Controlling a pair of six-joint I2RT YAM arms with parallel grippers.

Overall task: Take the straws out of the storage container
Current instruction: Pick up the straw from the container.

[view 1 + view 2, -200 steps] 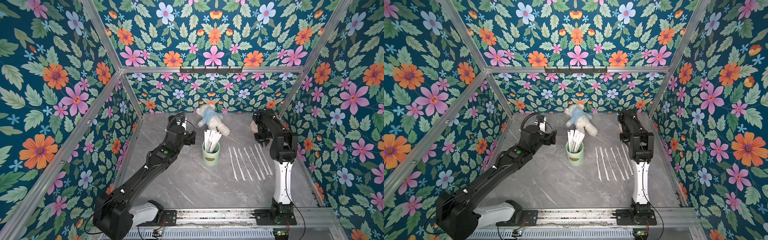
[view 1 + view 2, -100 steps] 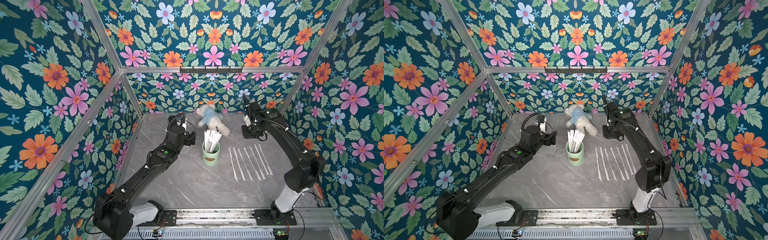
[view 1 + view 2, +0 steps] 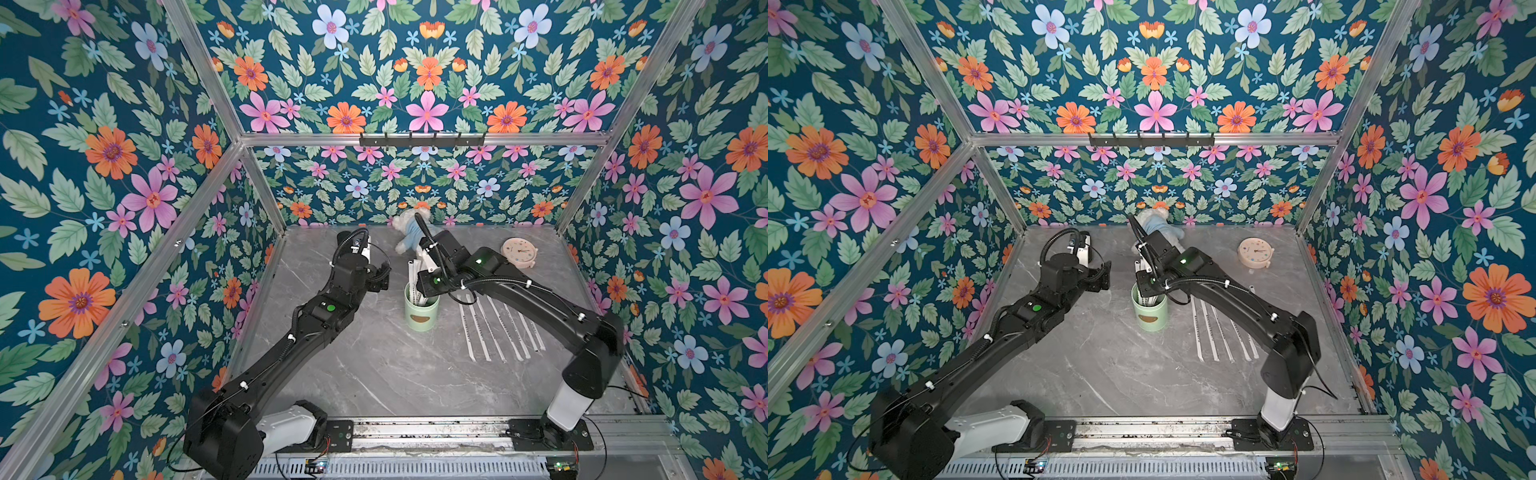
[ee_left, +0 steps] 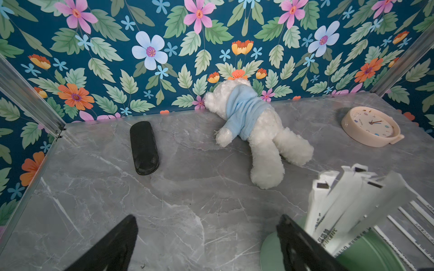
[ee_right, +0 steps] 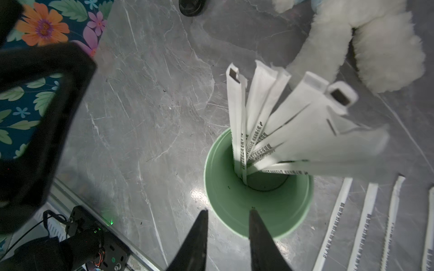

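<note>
The storage container point(image 3: 421, 312) is a mint-green cup standing mid-table in both top views point(image 3: 1149, 311). Several white wrapped straws point(image 5: 258, 122) fan out of it, taller than the cup. More straws point(image 3: 498, 328) lie side by side on the table to its right. My right gripper point(image 5: 228, 211) hangs above the cup's near rim, open by a narrow gap with nothing between its fingers; one fingertip is over the cup's inside, the other over the table. My left gripper point(image 4: 206, 218) stands wide open and empty just left of the cup point(image 4: 371, 248).
A white plush bear point(image 3: 409, 235) in a blue top lies at the back wall. A round pinkish clock point(image 3: 519, 252) lies at the back right. A black oblong case point(image 4: 143, 147) rests near the back left corner. The right arm spans over the laid-out straws.
The right arm has swung from the back right of the table to above the cup, and its jaws have parted a little. The left arm has not moved.
</note>
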